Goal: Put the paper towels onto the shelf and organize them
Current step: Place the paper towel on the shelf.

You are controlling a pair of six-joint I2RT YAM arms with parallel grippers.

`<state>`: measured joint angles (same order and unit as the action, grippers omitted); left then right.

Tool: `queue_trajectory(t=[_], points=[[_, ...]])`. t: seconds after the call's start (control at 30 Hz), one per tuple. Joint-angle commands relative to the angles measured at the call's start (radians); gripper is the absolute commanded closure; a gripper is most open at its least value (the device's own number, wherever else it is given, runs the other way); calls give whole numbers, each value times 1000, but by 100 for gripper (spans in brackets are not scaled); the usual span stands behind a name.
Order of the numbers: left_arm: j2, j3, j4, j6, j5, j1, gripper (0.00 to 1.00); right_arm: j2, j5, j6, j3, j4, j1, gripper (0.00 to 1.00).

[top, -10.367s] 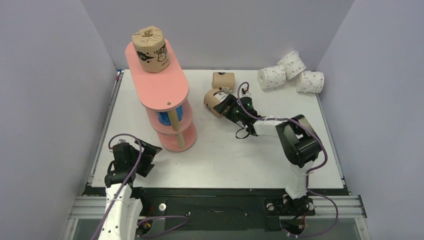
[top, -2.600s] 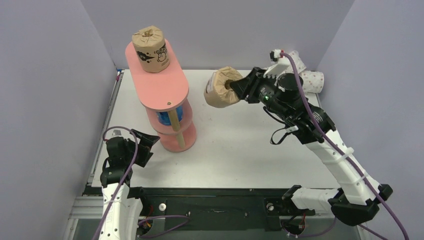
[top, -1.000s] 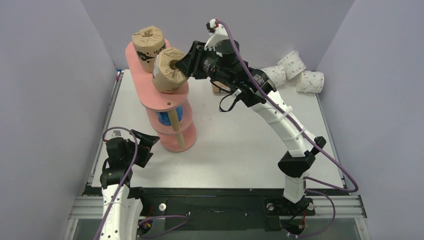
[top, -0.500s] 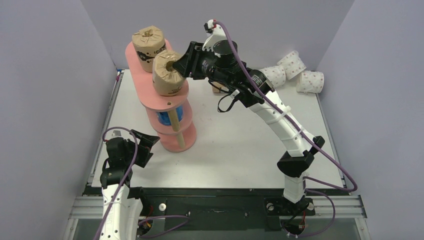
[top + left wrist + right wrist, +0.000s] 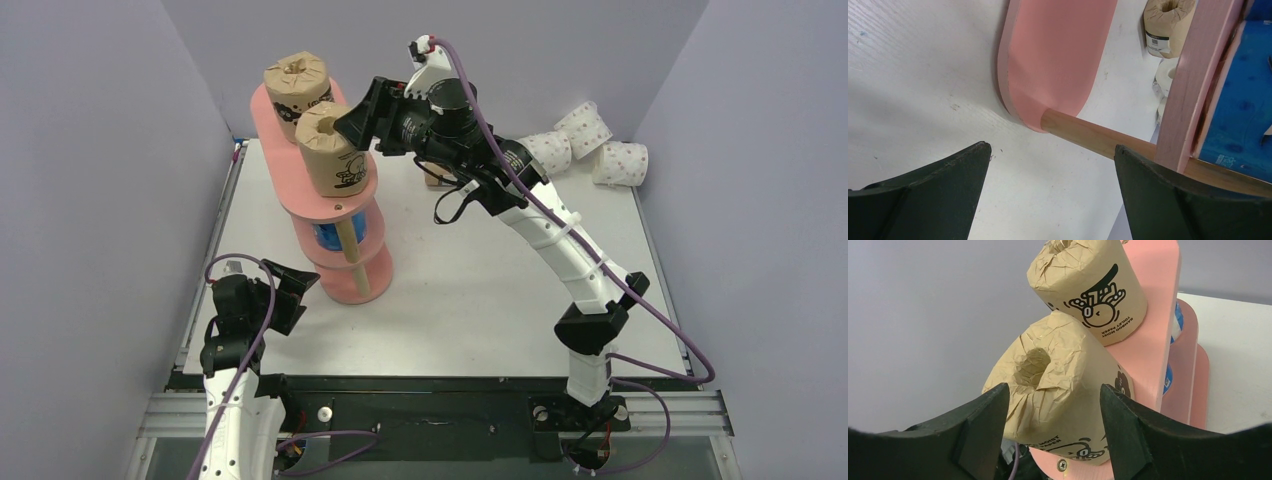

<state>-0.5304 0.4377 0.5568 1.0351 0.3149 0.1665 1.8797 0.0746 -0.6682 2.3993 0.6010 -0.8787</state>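
The pink shelf [image 5: 275,140] stands at the table's left. Two brown rolls stand upright on its top board: one at the back [image 5: 297,88] and one nearer the front [image 5: 332,152]. My right gripper [image 5: 362,113] is open beside the front roll's top. In the right wrist view the front roll [image 5: 1068,405] stands between my spread fingers, with the back roll [image 5: 1088,290] beyond it. Blue rolls [image 5: 328,236] sit on the middle tier. A third brown roll [image 5: 1168,22] lies on the table. My left gripper [image 5: 290,290] is open and empty near the shelf's foot [image 5: 1058,50].
Three white rolls with pink dots [image 5: 583,145] lie at the table's far right corner. My right arm [image 5: 540,225] reaches across the table's middle toward the shelf. Grey walls close in the left, back and right sides.
The front brown roll has gone from tilted in my right gripper to upright on the top board. The right jaws have risen and are now opening. The left arm has risen a little.
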Motion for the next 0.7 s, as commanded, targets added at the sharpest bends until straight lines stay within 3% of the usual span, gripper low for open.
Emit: queue_trajectory(t=[0.0,0.23,0.33,0.43,0.67], points=[[8,15,-22,-5,4,8,7,-63,23,-7,-35,-99,-8,36],[14,18,-13,-9,2,8,6,-231,19,84,-232,-202,-18,34],[17,21,-7,-16,-4,7,6,-325,11,188,-450,-297,-19,34],[18,14,-14,-13,-3,8,6,-461,19,279,-709,-494,-23,33],[8,6,-25,-7,4,8,6,-476,-13,410,-756,-438,-11,20]])
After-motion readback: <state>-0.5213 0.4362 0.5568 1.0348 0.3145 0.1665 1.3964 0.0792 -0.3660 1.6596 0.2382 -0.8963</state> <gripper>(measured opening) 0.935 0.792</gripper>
